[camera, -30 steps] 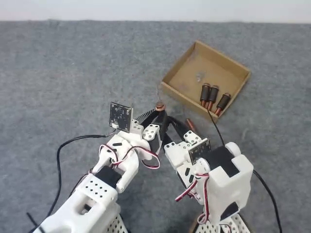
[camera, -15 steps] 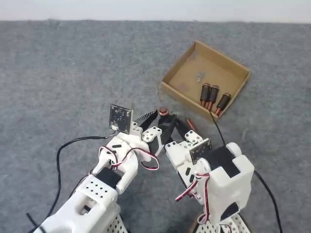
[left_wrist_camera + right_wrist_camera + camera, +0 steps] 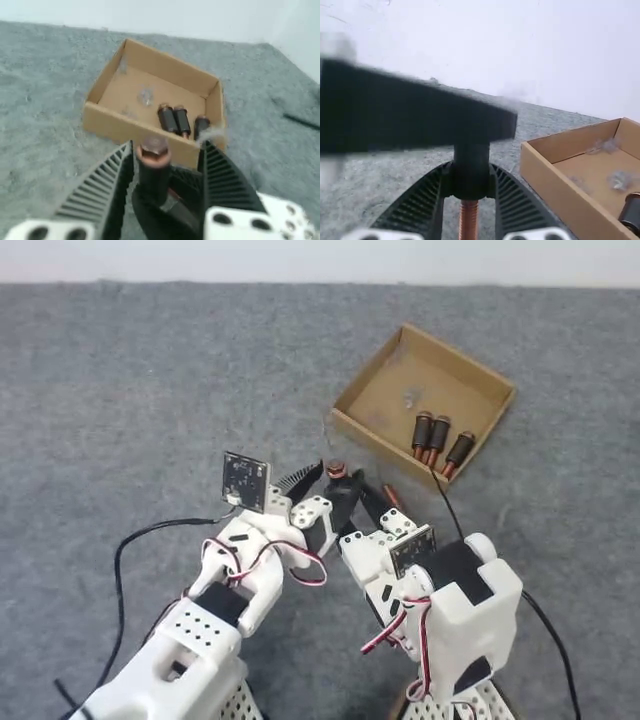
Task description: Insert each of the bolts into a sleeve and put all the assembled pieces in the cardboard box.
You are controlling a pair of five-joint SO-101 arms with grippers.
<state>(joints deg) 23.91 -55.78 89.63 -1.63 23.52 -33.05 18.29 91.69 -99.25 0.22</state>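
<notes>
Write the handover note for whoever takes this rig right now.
Left gripper: fingers open either side of the bolt head, not gripping.
Right gripper: shut on the sleeve, the bolt's thread poking out of its end.
Both meet just short of the cardboard box.
Done: three assembled pieces lie in the box; a fourth bolt sits in its sleeve.
To do: box that one, then see to the copper-tipped piece on the carpet beside the right gripper. I cannot tell whether it is sleeved.
</notes>
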